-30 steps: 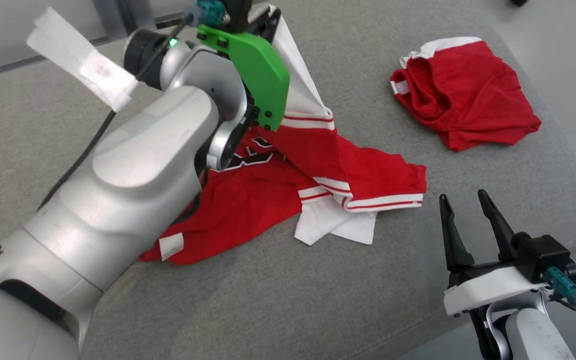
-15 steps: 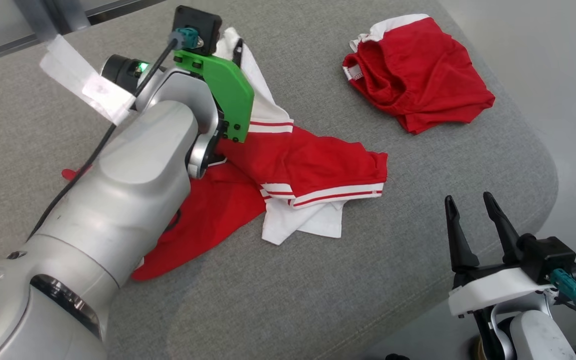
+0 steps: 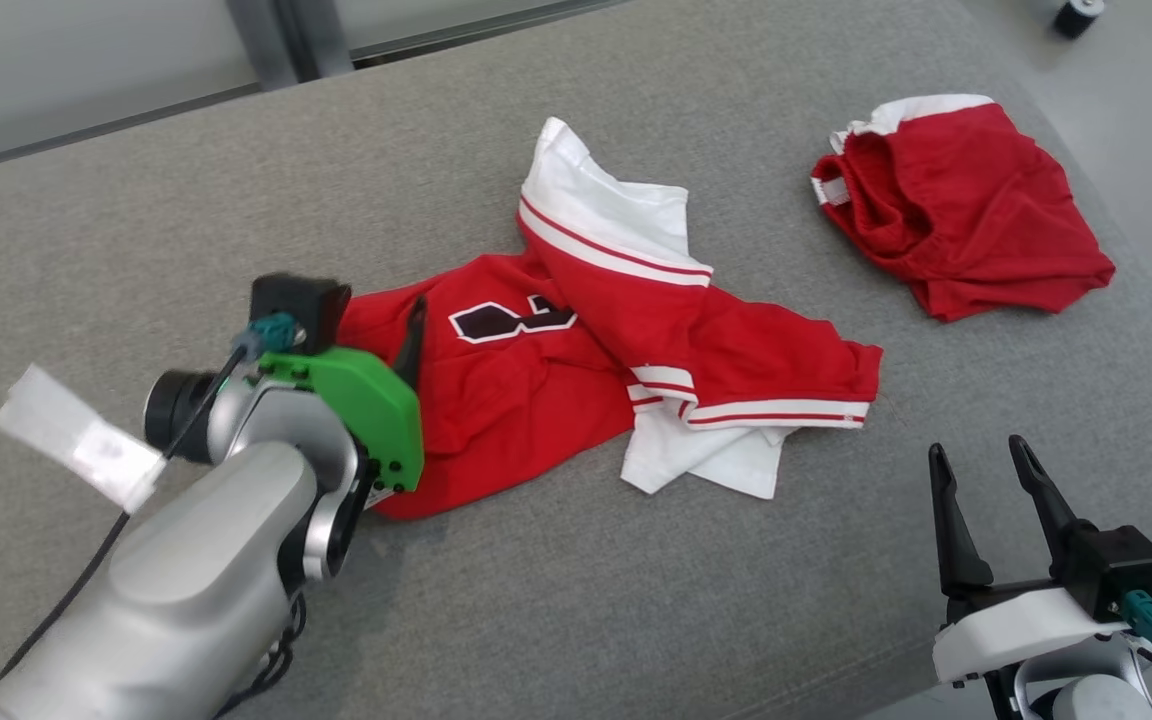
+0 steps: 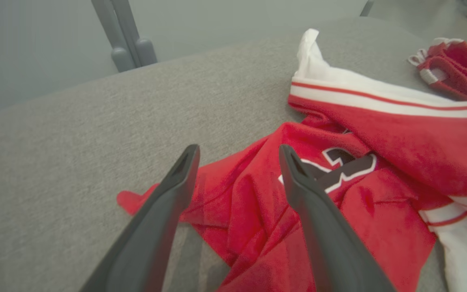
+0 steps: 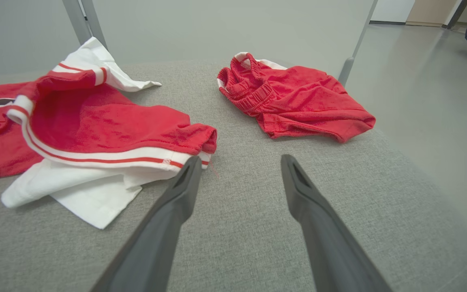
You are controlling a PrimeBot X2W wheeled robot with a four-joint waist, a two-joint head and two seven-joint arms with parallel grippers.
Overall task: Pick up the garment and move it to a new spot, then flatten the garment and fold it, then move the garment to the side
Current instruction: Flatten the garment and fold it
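Well, the jersey (image 3: 526,400) lies crumpled in the middle of the head view. Its red body shows a black number, a white striped flap is thrown over it toward the upper middle, and more white pokes out at its lower right. It looks light, limp and slightly fuzzy to me. I judge it will sag and trail from any single hold rather than slip, and nothing in it can break. I would pinch one layer at an edge: the red corner at its left, just ahead of my left gripper (image 4: 238,150), or the striped hem nearest my right gripper (image 3: 978,448). Both grippers stand spread and empty, the left over the jersey's left edge, the right clear of it at lower right. Red shorts (image 3: 966,210) sit upper right on the same grey cushion (image 3: 186,200).
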